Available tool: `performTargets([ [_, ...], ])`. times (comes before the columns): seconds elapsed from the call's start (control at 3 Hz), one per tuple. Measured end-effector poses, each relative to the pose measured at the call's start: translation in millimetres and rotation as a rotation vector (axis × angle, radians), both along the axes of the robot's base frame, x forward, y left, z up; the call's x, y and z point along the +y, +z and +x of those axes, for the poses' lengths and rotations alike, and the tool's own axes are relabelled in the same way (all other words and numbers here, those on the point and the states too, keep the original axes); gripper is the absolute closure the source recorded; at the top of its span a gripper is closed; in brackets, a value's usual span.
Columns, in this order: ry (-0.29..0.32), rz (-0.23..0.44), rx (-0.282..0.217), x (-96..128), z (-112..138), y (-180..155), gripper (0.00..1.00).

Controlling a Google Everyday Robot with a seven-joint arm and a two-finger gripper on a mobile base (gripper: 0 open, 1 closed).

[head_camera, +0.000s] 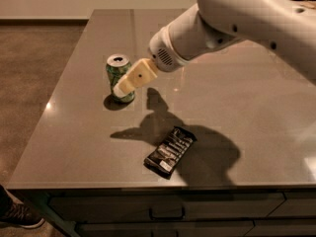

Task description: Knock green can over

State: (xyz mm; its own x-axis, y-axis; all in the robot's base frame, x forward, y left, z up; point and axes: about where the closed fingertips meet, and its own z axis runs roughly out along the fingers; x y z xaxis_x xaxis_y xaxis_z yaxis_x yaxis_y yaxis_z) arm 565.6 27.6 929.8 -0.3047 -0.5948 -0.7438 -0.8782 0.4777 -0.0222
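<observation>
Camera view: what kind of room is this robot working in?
Probably a break room or office kitchen: a grey counter with drawers beneath, holding a green can and a dark snack packet. The gripper sits close beside the can.
</observation>
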Motion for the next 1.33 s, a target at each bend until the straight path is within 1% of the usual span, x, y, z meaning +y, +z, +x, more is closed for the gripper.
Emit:
performTargets([
  [0.33,-0.005,0.013,0.007,24.7,10.3,-7.5,0.00],
  [0.67,-0.009,0.010,0.018,39.2,16.7,-21.1,0.00],
  [1.0,-0.012,0.015,0.024,50.5,22.2,-27.5,0.18],
  [1.33,-0.015,0.035,0.041,56.2,27.1,-26.8,0.41],
])
